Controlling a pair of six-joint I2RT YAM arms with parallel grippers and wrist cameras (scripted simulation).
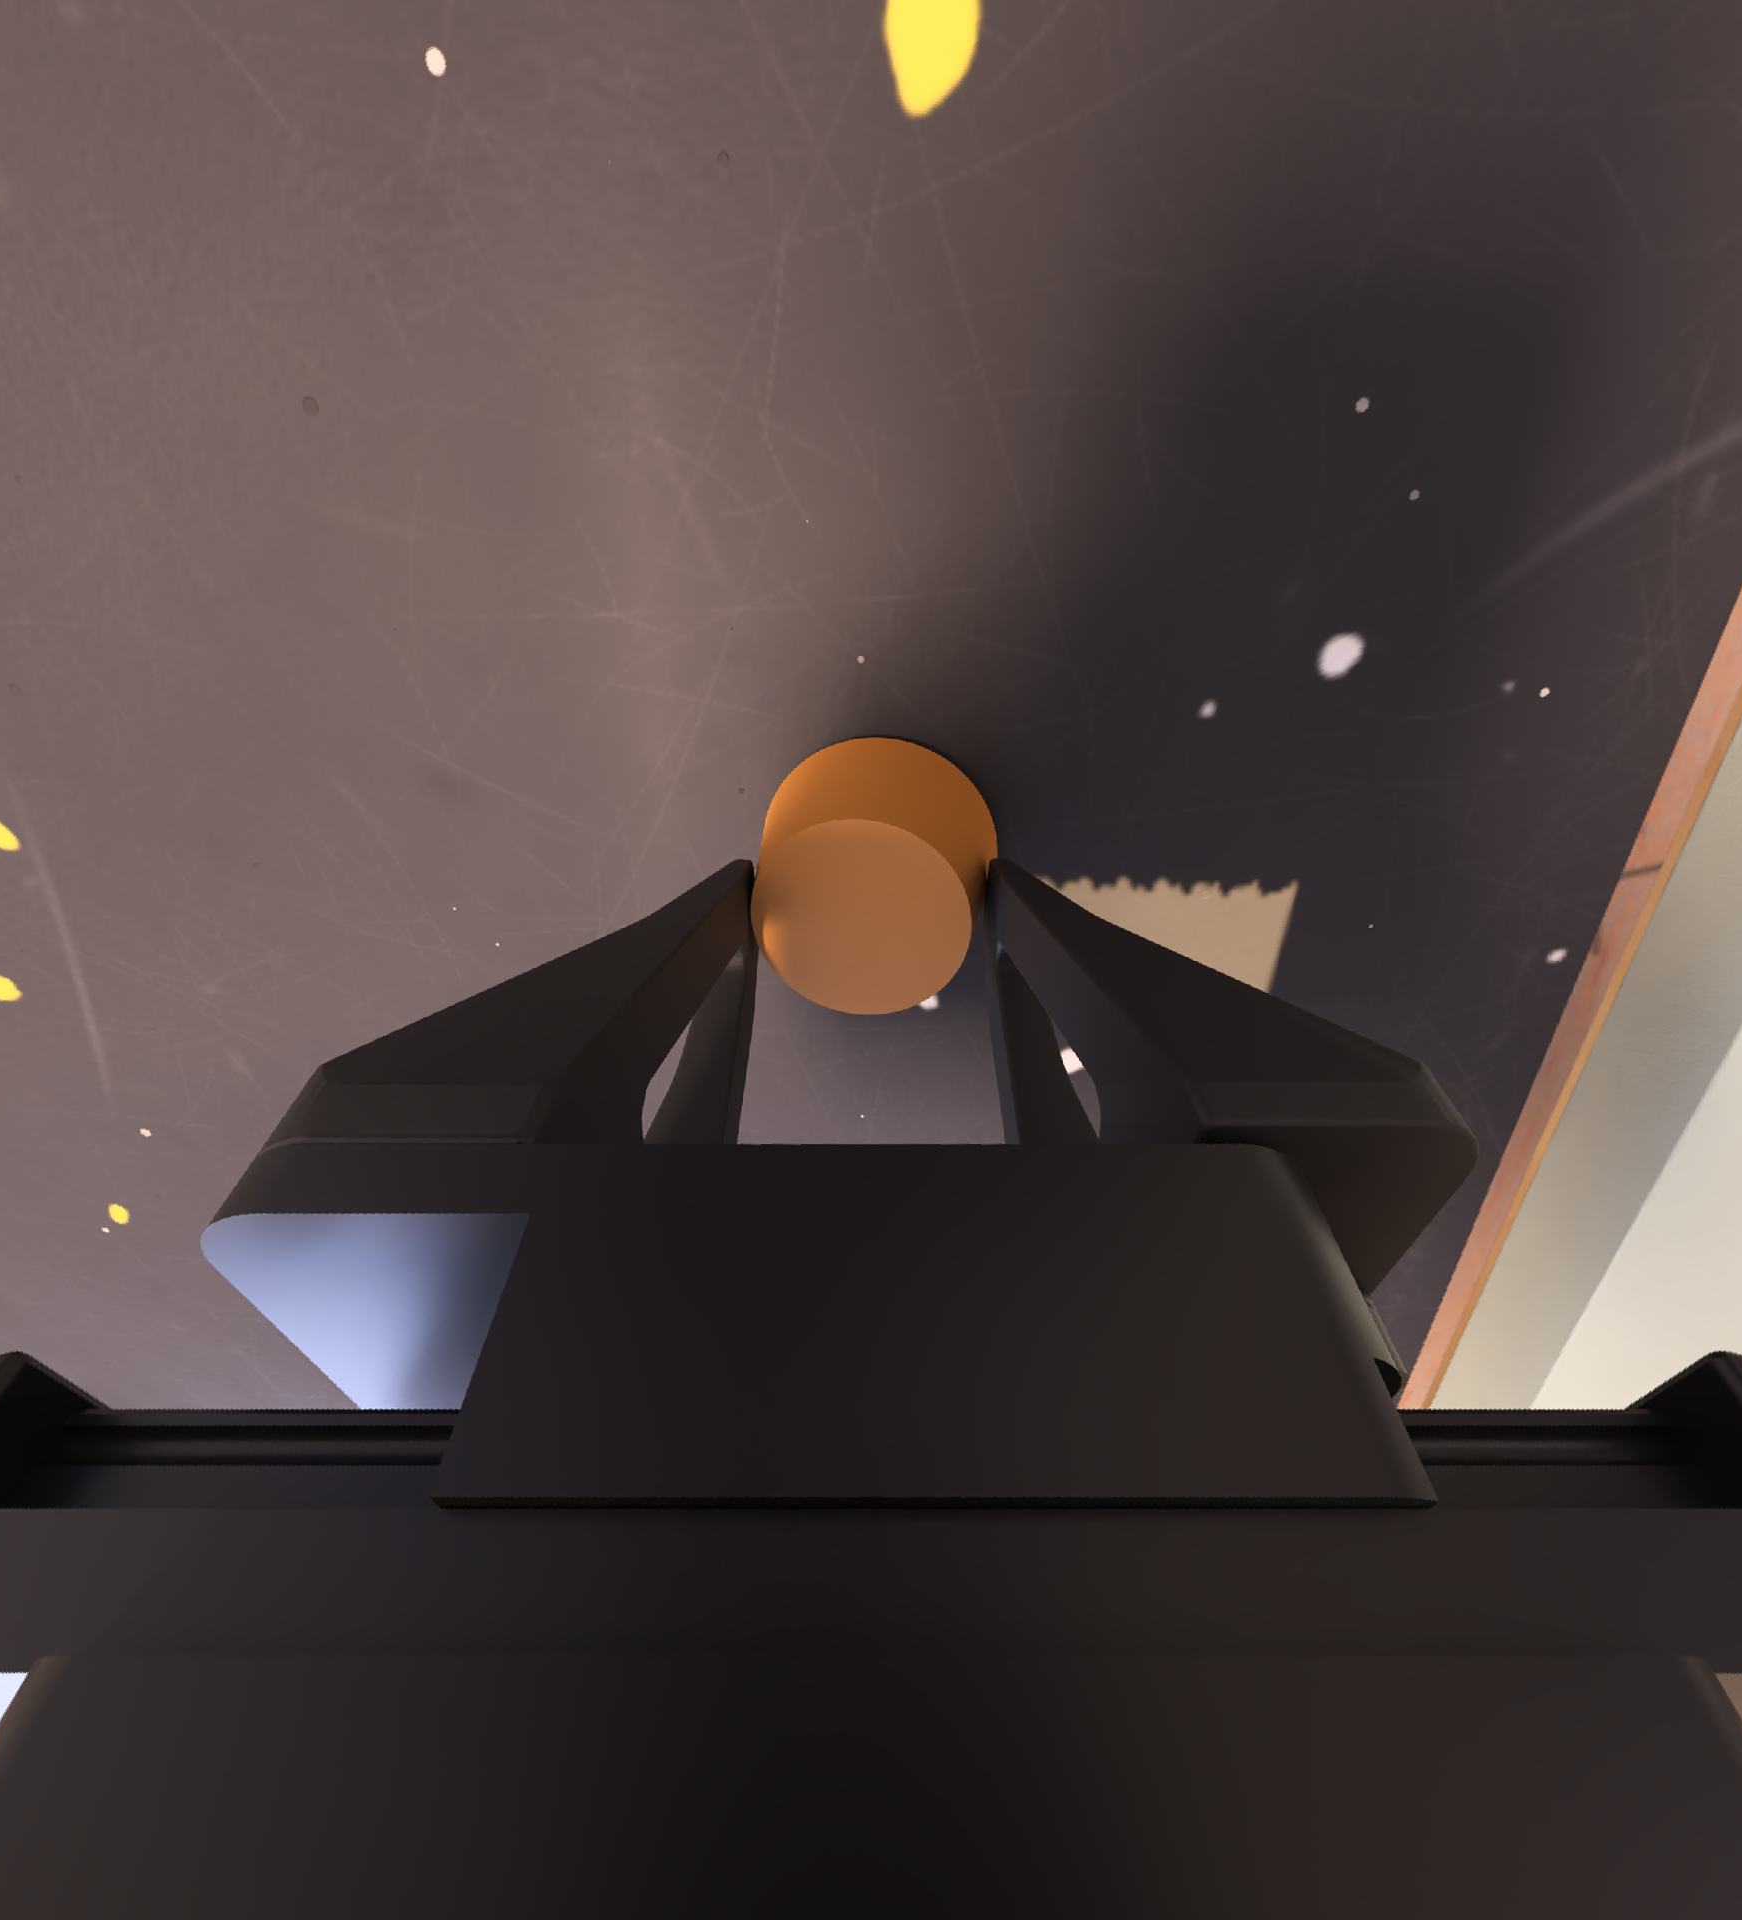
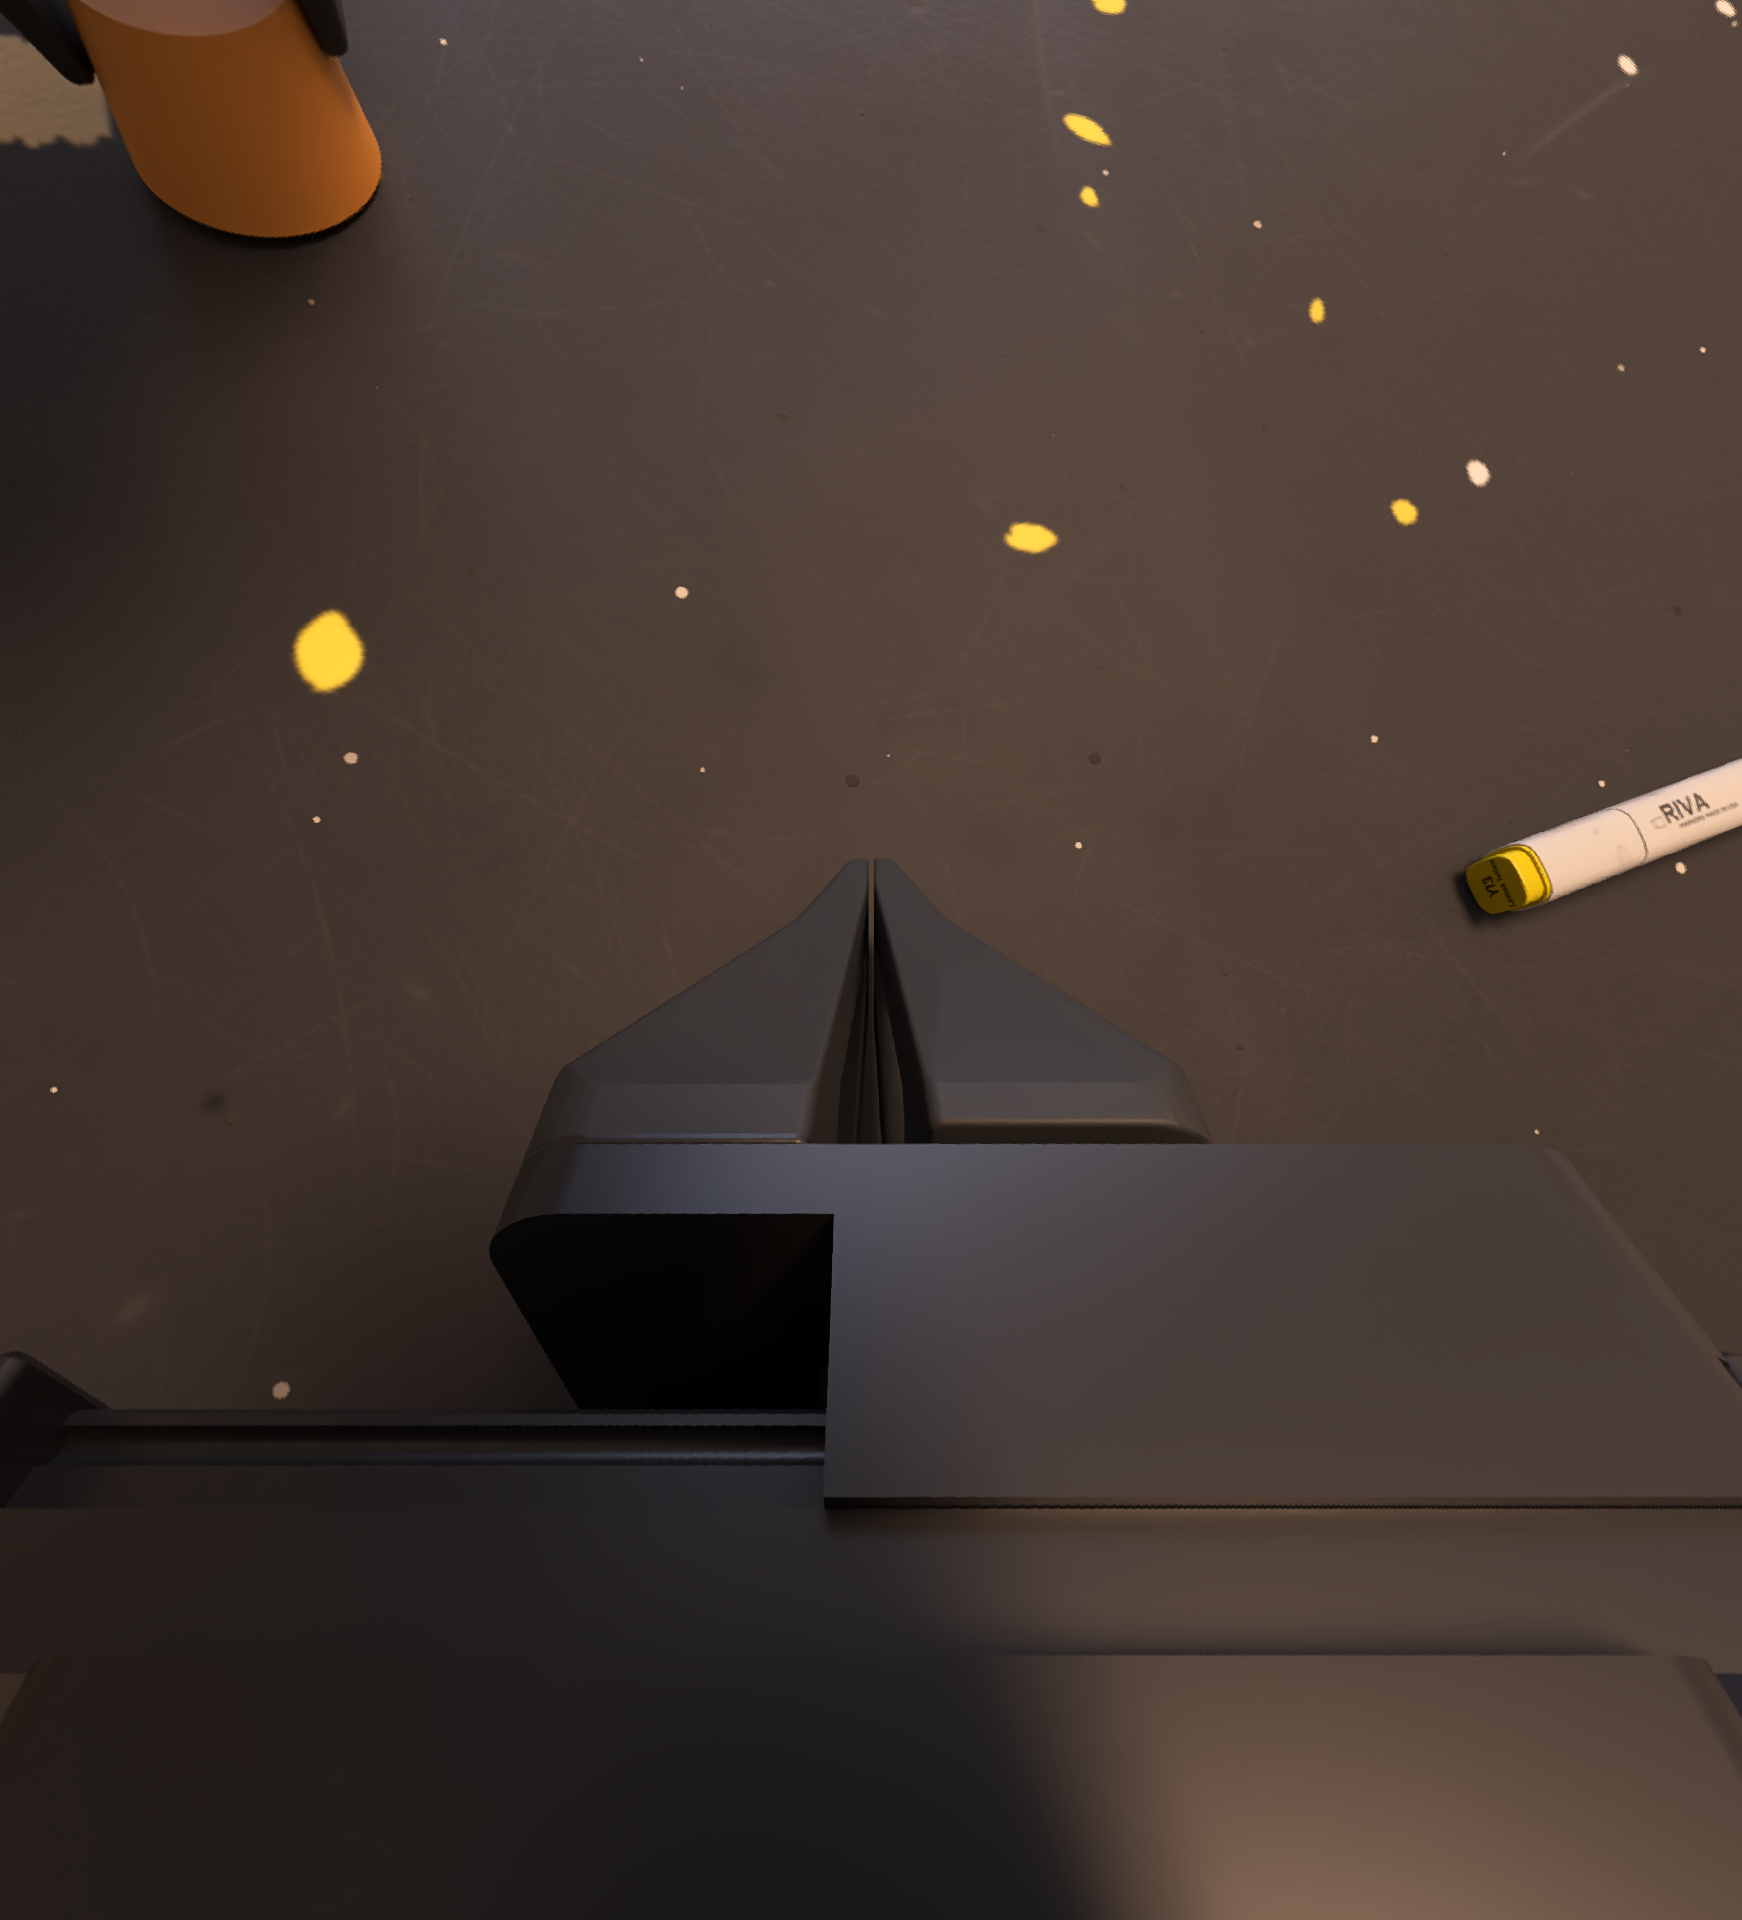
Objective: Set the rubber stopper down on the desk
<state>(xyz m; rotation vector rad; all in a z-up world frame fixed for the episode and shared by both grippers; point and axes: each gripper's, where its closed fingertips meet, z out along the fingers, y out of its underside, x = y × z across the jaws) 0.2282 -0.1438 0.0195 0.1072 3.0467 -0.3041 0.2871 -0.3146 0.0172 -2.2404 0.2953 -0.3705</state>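
Observation:
The rubber stopper (image 1: 867, 904) is an orange tapered plug. My left gripper (image 1: 872, 868) is shut on the rubber stopper, one finger at each side, and points down at the dark desk (image 1: 431, 468). The stopper's far end meets its own shadow on the desk. In the right wrist view the stopper (image 2: 243, 135) shows at the top left, standing on or just above the desk (image 2: 638, 416), with the left gripper's fingers partly cut off at the frame's top. My right gripper (image 2: 872, 868) is shut and empty above the desk.
A white marker with a yellow cap (image 2: 1636, 826) lies on the desk at the right. A torn tan paper patch (image 1: 1199, 925) lies beside the stopper. The desk's orange-brown edge (image 1: 1625, 883) runs along the right, with pale floor beyond. Yellow and white paint spots dot the desk.

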